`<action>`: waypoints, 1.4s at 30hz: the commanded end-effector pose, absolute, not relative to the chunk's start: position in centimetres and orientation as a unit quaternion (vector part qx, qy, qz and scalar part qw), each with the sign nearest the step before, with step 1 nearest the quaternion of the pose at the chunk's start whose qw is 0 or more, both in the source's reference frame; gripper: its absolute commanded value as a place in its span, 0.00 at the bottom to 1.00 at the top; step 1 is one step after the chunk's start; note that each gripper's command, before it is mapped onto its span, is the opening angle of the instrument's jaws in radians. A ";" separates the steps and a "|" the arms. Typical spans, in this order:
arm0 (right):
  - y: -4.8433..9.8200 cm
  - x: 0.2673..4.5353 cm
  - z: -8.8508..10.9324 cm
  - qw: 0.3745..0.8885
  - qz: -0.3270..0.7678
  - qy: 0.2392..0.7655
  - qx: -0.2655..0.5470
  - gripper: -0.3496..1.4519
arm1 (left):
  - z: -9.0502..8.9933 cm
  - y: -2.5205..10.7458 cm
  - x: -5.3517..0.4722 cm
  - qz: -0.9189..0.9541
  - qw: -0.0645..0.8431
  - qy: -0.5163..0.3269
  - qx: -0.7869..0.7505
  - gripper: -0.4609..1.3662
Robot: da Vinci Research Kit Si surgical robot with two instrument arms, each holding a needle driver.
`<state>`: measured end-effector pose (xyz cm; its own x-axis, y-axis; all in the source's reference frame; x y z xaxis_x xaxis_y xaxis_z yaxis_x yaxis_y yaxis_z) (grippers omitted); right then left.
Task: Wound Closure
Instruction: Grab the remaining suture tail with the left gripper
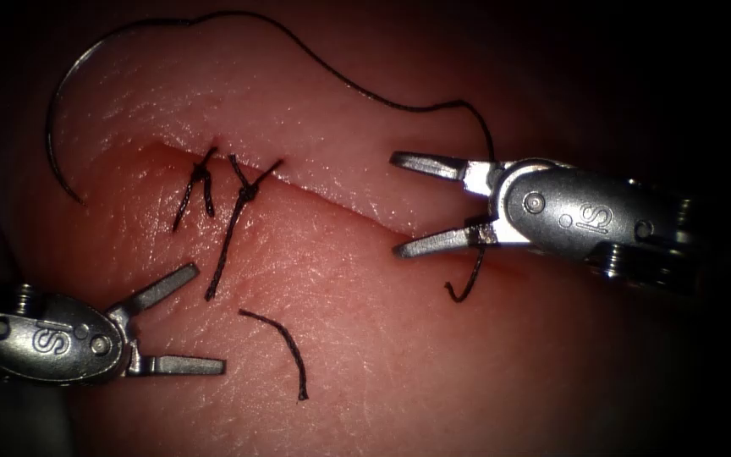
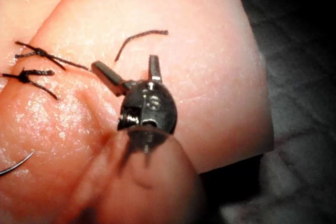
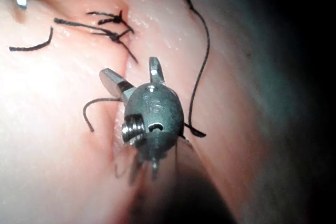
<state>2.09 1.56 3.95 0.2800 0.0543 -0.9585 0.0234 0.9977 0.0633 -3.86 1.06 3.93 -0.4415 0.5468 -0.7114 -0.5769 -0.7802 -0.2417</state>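
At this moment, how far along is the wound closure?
Done: two knots sit across the cut near its left end, and a cut end lies loose. In hand: both the left tool and right tool are open, holding nothing; the needle rests on the tissue. Left: the cut rightward is unstitched.

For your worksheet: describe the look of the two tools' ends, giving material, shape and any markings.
Both are shiny silver metal. The left pincer and right pincer each have two slim, flat, tapering jaws hinged on a rounded, bulbous wrist housing with round pins and screws. Each housing carries an engraved "IS"-like marking.
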 end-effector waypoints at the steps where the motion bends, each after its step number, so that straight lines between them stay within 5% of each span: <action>1: 1.6 2.09 3.9 0.799 0.007 0.600 0.036 0.89 | 3.9 1.1 -3.87 0.846 0.339 0.018 -0.410 0.63; 9: 1.6 2.09 3.9 0.799 0.007 0.600 0.036 0.89 | 4.0 1.1 -3.81 0.838 0.372 0.022 -0.400 0.43; 20: 1.5 2.09 3.9 0.799 0.007 0.600 0.036 0.89 | 4.2 1.2 -3.71 0.821 0.401 0.008 -0.406 0.35; 35: 1.5 2.09 3.9 0.799 0.007 0.600 0.036 0.89 | 4.4 1.2 -3.73 0.822 0.396 0.014 -0.408 0.42; 42: 1.5 2.09 3.9 0.799 0.007 0.600 0.036 0.89 | 4.4 1.1 -3.78 0.824 0.389 0.013 -0.412 0.37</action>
